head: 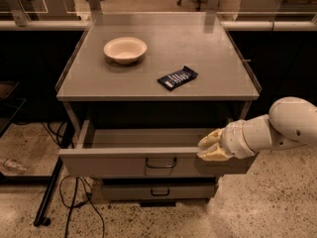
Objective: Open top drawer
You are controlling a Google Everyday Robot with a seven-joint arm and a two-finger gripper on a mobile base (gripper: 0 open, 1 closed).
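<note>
The top drawer (pixel 114 163) is a wide grey drawer with a small dark loop handle (pixel 161 163) at its centre. It stands pulled well out from under the cabinet top, and its inside looks empty. My gripper (pixel 209 147), cream-coloured on a white arm coming in from the right, sits at the right part of the drawer front's top edge. One finger is inside the drawer and one is on the front panel, partly open at that edge.
A narrower grey drawer (pixel 158 190) sits shut below. On the cabinet top (pixel 213 48) are a cream bowl (pixel 125 49) and a dark snack packet (pixel 177 78). Cables (pixel 74 202) and a black stand leg (pixel 49 192) lie on the floor at left.
</note>
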